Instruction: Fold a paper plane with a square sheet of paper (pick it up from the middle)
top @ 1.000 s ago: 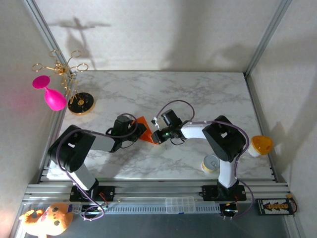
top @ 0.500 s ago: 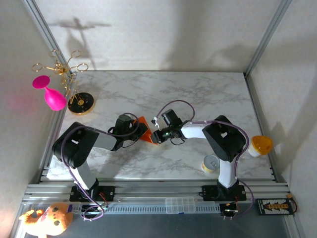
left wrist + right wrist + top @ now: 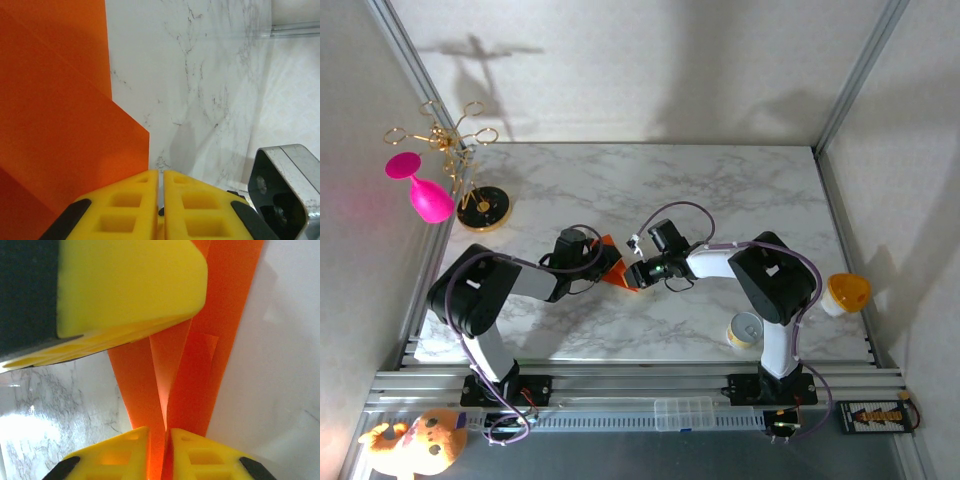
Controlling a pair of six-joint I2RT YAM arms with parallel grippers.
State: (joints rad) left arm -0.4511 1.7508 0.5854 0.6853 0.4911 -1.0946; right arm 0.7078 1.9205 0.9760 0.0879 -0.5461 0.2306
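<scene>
The paper plane (image 3: pixel 615 268) is bright orange paper folded into a narrow strip with a centre crease, and it lies mid-table between both grippers. My right gripper (image 3: pixel 638 273) meets it from the right. In the right wrist view its yellow tips (image 3: pixel 167 430) are shut on the raised centre fold of the paper (image 3: pixel 220 315). One of the left gripper's fingers (image 3: pixel 125 285) rests on the far end of the paper. My left gripper (image 3: pixel 597 264) comes in from the left. Its fingers (image 3: pixel 161 172) stand shut with nothing between them, at the edge of the paper (image 3: pixel 55 125).
A pink goblet (image 3: pixel 420 195) and a gold rack on a dark base (image 3: pixel 483 208) stand at the table's left edge. A small yellow can (image 3: pixel 746 330) sits near the right arm's base. An orange-yellow cup (image 3: pixel 847 292) is at the right edge. The far marble table (image 3: pixel 720 190) is bare.
The left arm's elbow has shifted a little and its gripper has crept slightly along the paper. The right gripper and the paper stay in place.
</scene>
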